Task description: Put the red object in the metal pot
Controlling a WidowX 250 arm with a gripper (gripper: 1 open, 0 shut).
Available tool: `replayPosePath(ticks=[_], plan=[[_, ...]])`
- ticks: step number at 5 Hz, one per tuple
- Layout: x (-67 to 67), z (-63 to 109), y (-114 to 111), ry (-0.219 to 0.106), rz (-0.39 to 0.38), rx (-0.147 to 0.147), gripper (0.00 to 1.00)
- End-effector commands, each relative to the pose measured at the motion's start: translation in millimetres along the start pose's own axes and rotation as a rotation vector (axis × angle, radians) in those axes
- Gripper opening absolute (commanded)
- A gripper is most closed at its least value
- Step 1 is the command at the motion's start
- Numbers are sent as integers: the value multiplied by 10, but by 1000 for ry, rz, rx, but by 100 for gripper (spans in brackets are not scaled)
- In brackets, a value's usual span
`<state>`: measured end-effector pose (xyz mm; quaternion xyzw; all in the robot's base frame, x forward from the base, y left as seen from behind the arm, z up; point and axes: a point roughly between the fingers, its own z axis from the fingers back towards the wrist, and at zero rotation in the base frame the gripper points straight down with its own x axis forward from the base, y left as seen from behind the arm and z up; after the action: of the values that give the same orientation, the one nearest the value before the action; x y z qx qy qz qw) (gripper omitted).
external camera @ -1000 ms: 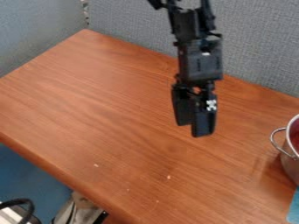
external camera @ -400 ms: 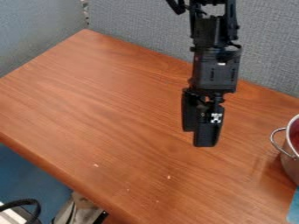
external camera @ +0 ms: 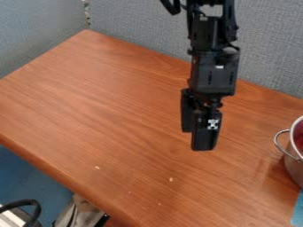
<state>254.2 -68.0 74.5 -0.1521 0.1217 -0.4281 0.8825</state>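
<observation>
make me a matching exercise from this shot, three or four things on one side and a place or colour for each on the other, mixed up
Things:
1. metal pot
2. gripper
3. wooden table
4. red object

Places or colours:
A. reddish brown, fills most of the picture
B. black, hangs over the middle of the table
C. silver, cut off by the right edge
D. dark red, seen inside the pot

Pairs: 1-C, 2-B, 3-A, 4-D
</observation>
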Motion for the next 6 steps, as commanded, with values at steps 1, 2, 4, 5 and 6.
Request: replayPosePath(ticks=[1,2,4,5,6], plan=[[55,-62,-3,-31,12,32,100],[-57,-78,112,-7,13,23,100],[-33,-212,251,-36,91,1,100],[101,-330,278,-90,168,-14,100],[238,-458,307,-142,246,-36,100]])
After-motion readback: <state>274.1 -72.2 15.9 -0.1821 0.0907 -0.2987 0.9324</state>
